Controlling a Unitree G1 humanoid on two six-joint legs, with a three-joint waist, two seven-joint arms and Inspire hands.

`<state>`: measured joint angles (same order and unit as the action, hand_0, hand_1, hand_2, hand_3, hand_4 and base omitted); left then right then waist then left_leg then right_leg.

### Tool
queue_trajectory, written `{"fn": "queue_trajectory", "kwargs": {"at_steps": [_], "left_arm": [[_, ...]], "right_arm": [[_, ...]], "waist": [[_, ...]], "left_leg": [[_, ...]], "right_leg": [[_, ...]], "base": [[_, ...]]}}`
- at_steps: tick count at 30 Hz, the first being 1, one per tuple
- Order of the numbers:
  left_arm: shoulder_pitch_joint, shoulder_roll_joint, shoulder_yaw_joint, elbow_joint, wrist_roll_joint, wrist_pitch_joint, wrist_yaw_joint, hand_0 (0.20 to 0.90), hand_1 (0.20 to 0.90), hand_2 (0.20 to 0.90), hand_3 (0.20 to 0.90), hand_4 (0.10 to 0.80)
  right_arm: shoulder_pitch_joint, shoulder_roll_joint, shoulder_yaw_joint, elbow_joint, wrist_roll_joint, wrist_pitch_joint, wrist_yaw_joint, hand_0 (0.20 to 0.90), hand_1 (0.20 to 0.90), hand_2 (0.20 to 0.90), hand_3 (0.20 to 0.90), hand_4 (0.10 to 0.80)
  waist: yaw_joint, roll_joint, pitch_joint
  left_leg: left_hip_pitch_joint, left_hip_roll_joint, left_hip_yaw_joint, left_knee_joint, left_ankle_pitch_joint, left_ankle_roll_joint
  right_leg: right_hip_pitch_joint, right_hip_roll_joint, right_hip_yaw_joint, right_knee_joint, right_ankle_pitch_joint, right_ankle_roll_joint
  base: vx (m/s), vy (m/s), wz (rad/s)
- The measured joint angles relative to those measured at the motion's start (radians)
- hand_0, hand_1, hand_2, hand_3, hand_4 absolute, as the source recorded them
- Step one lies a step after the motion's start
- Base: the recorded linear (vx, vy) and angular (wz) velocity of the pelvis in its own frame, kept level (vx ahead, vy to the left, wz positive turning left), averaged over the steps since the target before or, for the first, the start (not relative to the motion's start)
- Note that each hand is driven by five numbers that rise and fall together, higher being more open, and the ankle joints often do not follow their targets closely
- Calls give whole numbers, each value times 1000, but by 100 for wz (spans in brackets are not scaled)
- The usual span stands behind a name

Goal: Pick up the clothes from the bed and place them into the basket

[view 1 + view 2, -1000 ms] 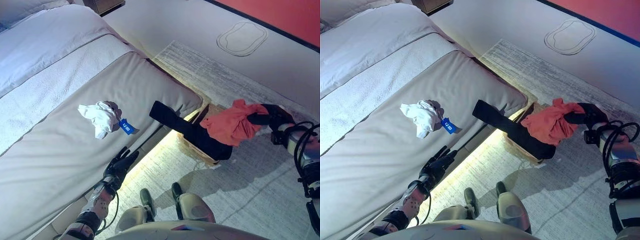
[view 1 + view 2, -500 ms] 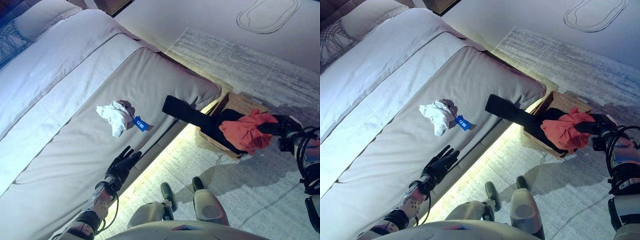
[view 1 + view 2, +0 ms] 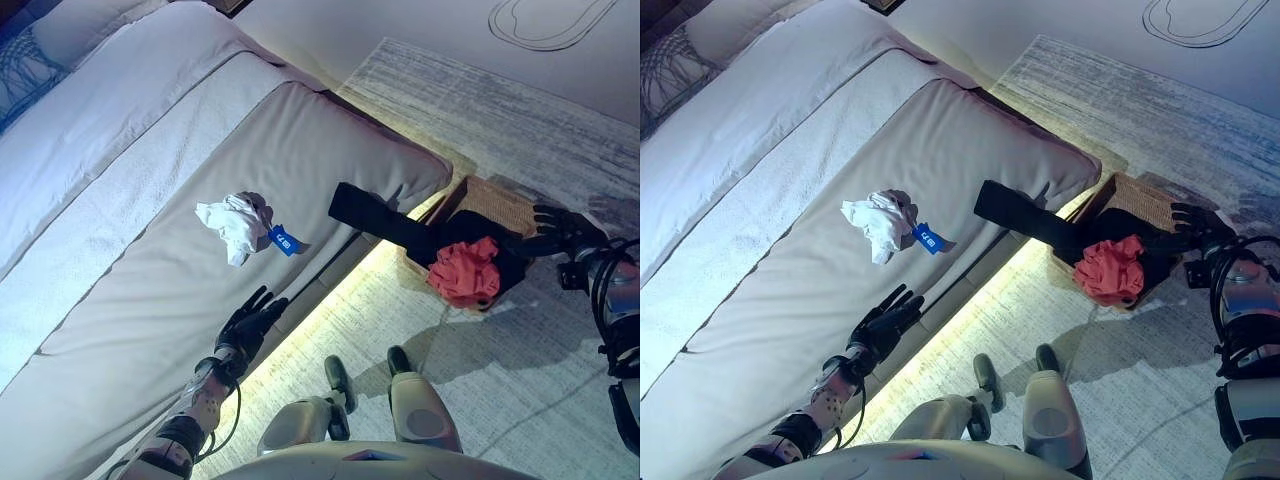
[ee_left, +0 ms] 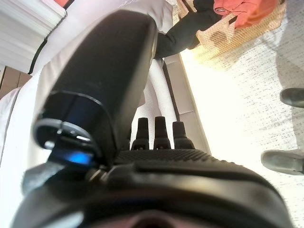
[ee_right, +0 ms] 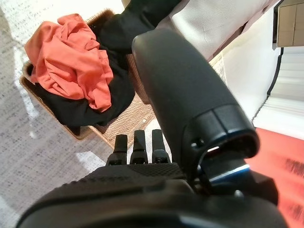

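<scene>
An orange garment lies bunched in the basket, on top of a black garment that fills the basket and trails out over its rim up onto the edge of the bed. A third piece, a crumpled white cloth with a blue tag, lies on the bed's grey cover, well apart from the basket. So there are three pieces of clothing: two at the basket, one on the bed.

The bed runs across the left of the scene, with a grey cover, a white band of bedding beyond it and a pillow at the far end. A strip of warm light glows under the bed's side. The single woven basket stands on a pale grey rug just beside the bed's corner; past the rug is smooth pale floor.

The right hand hangs over the far side of the basket, fingers straight and loose, holding nothing; the orange garment lies clear of it. The left hand hovers at the bed's edge, near the white cloth but not touching it, fingers spread wide and empty.
</scene>
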<state>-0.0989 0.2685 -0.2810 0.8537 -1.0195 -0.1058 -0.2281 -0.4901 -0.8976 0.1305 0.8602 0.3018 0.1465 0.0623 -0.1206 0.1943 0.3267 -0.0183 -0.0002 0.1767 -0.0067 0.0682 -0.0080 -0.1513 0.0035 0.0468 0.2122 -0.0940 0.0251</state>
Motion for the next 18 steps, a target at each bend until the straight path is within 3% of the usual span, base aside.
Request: {"fn": "queue_trajectory", "kwargs": {"at_steps": [12, 18], "left_arm": [[0, -6, 1, 0, -3, -5, 4, 900, 900, 900, 900, 800], [3, -17, 3, -2, -3, -16, 16, 900, 900, 900, 900, 800]], "right_arm": [[-80, -1, 15, -86, -56, -6, -128, 900, 900, 900, 900, 800], [-220, 5, 153, -253, -132, -15, -198, 900, 900, 900, 900, 800]], "waist": [[38, -26, 41], [75, -41, 56]], "left_leg": [[-24, -3, -36, 3, 12, -3], [-36, -5, -84, 9, 24, 2]], "right_leg": [[-16, -6, -33, 17, 1, -4], [-1, -12, -84, 19, 1, -5]], "base": [[3, 12, 9], [-8, 19, 22]]}}
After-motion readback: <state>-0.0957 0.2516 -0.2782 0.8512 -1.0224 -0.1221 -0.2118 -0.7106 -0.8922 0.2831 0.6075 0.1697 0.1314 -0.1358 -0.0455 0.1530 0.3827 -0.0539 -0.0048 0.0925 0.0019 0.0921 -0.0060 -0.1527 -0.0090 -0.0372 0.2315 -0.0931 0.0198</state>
